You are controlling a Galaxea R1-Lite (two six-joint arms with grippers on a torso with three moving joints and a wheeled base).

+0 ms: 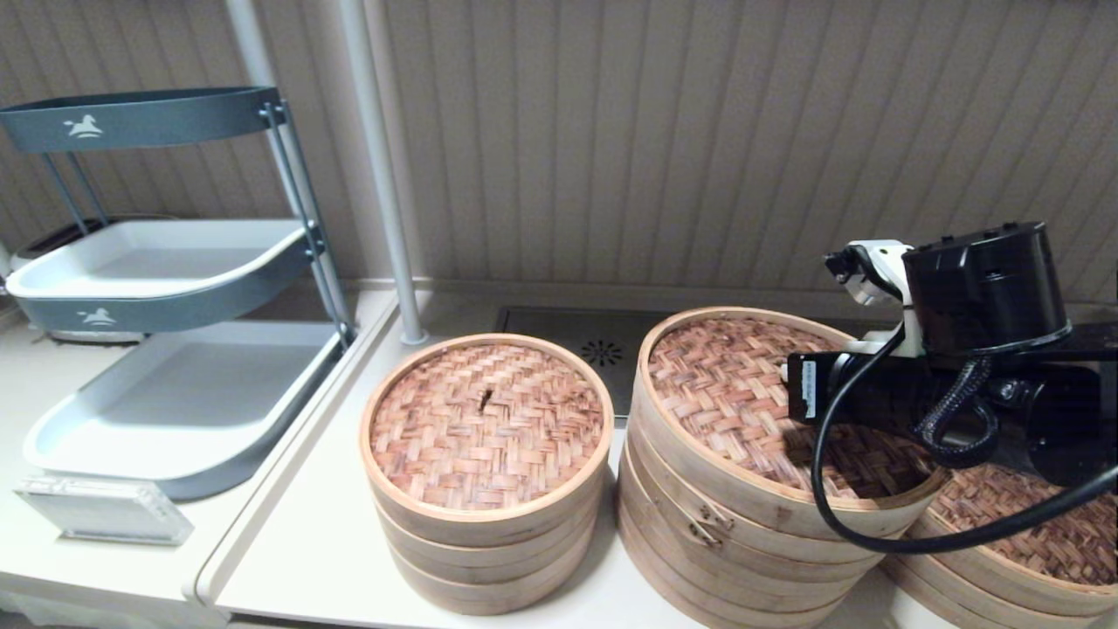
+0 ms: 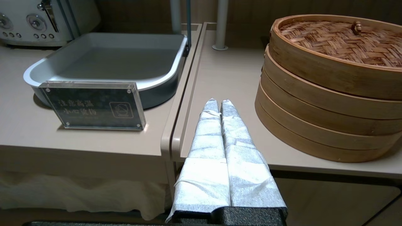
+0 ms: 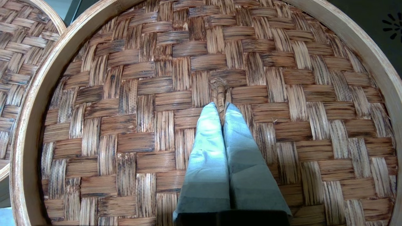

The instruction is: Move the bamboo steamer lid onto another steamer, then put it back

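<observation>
The bamboo steamer lid (image 1: 734,393), with a tall pale rim and reddish woven top, lies tilted over the tall stack with a metal clasp (image 1: 707,524). My right gripper (image 3: 221,106) is shut on the lid's small centre loop (image 3: 220,89), fingertips pinching it from both sides. In the head view the right wrist (image 1: 978,349) hides the fingers. The other steamer (image 1: 1039,533), low with a darker woven top, stands at the right front, partly under my arm and the lid's edge. My left gripper (image 2: 216,103) is shut on nothing, low at the table's front edge.
A narrower three-tier stack (image 1: 485,489) with its own woven lid stands left of the clasp stack. A drain grate (image 1: 603,354) lies behind them. A pole (image 1: 384,175), a grey tiered tray rack (image 1: 175,262) and a small acrylic sign (image 1: 100,511) occupy the left.
</observation>
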